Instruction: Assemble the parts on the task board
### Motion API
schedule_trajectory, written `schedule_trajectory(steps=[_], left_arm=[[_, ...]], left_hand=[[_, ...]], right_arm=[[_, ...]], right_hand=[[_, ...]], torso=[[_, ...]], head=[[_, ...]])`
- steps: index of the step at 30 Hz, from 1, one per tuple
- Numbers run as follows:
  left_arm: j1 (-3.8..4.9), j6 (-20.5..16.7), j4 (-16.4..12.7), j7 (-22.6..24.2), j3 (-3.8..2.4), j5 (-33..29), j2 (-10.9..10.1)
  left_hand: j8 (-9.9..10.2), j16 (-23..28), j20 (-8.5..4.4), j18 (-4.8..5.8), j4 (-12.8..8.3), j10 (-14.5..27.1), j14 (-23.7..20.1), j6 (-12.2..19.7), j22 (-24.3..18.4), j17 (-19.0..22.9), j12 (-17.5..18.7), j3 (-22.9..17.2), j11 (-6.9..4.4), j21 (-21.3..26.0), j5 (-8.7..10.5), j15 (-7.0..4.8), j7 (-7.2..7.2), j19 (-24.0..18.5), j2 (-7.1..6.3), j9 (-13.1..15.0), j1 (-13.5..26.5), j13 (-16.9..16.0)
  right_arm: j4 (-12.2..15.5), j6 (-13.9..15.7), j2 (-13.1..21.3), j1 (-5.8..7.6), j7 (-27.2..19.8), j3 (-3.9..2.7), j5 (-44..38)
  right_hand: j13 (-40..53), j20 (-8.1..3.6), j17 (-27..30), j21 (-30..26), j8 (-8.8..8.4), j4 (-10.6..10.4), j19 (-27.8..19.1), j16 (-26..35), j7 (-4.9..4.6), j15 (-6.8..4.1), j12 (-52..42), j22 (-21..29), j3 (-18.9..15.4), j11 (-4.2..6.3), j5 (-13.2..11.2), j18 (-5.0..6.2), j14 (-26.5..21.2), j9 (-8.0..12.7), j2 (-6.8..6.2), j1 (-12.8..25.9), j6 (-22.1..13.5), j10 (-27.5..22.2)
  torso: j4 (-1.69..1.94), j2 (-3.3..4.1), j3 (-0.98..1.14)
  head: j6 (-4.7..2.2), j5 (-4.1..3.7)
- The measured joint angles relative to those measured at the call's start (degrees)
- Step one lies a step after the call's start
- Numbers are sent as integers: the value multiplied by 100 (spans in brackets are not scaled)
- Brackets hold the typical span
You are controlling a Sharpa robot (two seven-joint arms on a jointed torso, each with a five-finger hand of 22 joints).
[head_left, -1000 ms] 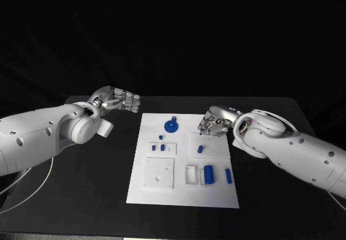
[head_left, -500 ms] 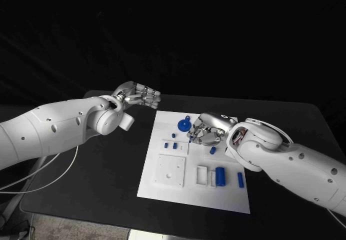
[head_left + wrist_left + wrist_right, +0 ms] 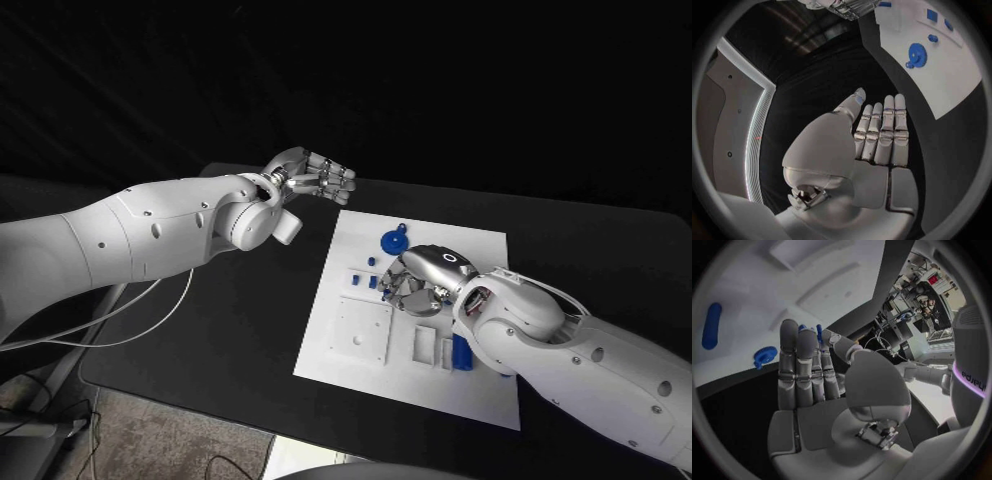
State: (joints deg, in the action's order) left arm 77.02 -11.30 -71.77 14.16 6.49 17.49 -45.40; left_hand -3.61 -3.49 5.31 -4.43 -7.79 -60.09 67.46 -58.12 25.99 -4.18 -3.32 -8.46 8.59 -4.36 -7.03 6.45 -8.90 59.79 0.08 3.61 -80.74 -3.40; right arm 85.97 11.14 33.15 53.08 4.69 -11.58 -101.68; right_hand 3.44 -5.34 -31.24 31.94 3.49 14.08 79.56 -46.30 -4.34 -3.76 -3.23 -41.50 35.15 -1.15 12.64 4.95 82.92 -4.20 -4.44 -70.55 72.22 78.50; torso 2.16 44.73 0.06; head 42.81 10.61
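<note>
The black tabletop (image 3: 216, 330) carries the white task board (image 3: 476, 390) at its middle. On the board lie a blue gear (image 3: 395, 240) at the far end, several small blue pegs (image 3: 369, 283) near the middle, and a blue cylinder (image 3: 462, 351) in a recess at the near end.

The left robot hand (image 3: 312, 178) hovers over the tabletop just beside the board's far corner, fingers straight and close together, holding nothing.

The right robot hand (image 3: 417, 286) is over the board's middle, among the pegs. Whether it pinches a peg cannot be told.

Risk, as a judgement: the right robot hand sits so close among the loose pegs that a stray finger could knock one out of place.
</note>
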Motion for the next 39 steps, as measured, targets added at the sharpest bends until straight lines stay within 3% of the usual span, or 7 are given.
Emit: schedule_trajectory(steps=[5,12,39], left_arm=[[0,-7,1,6,1,-2,13],[0,-7,-4,11,1,-4,25],[0,-5,-18,19,1,-10,26]], left_hand=[[0,0,0,0,0,0,0,0,0,0,0,0,0,0,0,0,0,0,0,0,0,0],[0,0,0,0,0,0,0,0,0,0,0,0,0,0,0,0,0,0,0,0,0,0],[0,0,0,0,0,0,0,0,32,0,0,0,0,0,0,0,0,0,0,0,0,0]], right_arm=[[-25,138,-42,-83,3,34,-146],[-24,249,-81,-183,4,70,-273],[-71,328,-131,-368,4,219,-401]], right_hand=[[2,0,1,0,0,16,0,0,18,1,-1,-68,2,0,0,0,0,0,0,0,17,0],[2,2,1,-15,-2,9,-1,0,18,2,-1,-115,27,16,-5,0,1,0,0,0,17,16],[2,-19,3,-49,-1,9,21,-24,-3,10,3,-242,27,13,62,0,5,3,-1,1,34,13]], torso=[[-1,2,7],[-6,3,8],[-9,1,11]], head=[[35,99],[65,163],[166,221]])
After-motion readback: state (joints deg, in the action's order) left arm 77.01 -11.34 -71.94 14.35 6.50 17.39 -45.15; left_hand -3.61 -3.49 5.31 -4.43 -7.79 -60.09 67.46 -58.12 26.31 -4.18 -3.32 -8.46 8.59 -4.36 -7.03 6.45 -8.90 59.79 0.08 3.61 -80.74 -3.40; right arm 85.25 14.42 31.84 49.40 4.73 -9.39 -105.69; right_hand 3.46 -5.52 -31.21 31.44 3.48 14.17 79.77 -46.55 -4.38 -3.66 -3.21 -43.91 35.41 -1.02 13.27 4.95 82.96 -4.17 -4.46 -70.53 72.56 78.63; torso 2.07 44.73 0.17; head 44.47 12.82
